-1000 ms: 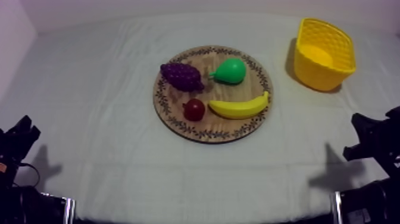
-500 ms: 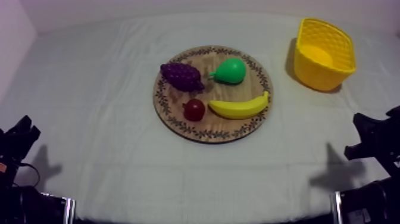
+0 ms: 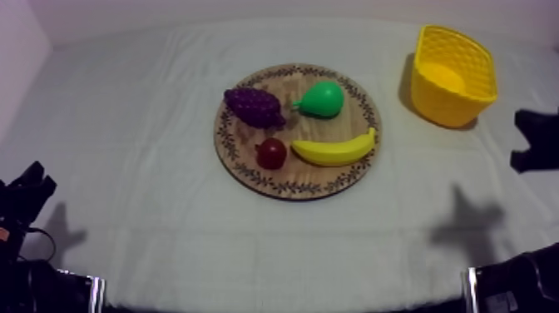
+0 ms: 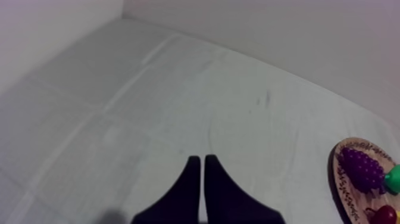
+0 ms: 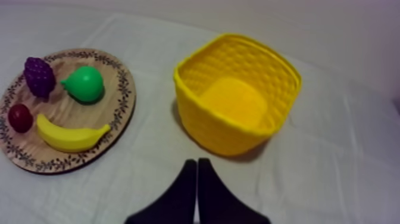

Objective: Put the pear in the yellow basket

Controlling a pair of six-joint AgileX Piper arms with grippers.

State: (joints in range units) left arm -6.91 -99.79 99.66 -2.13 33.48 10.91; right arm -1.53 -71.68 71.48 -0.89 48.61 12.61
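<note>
The pear (image 3: 321, 100) sits on the wooden board (image 3: 304, 177), well apart from the yellow basket (image 3: 437, 104). The right claw (image 5: 196, 162) and left claw (image 4: 199, 159) are both clenched, empty. Raising the right claw is the step in hand, and next the right claw must spread over the pear.

Top camera sits high over the table (image 3: 125, 166), looking down at a slant, with the wooden board (image 3: 316, 176) near centre and the yellow basket (image 3: 441, 104) out at two o'clock. The left wrist camera rides low, facing out past the left gripper (image 4: 199, 158) across the cloth, the board's edge well off at three o'clock. The right wrist camera looks down past the right gripper (image 5: 197, 161) from closer in – basket just ahead at twelve, board at ten – so all three share the board.
</note>
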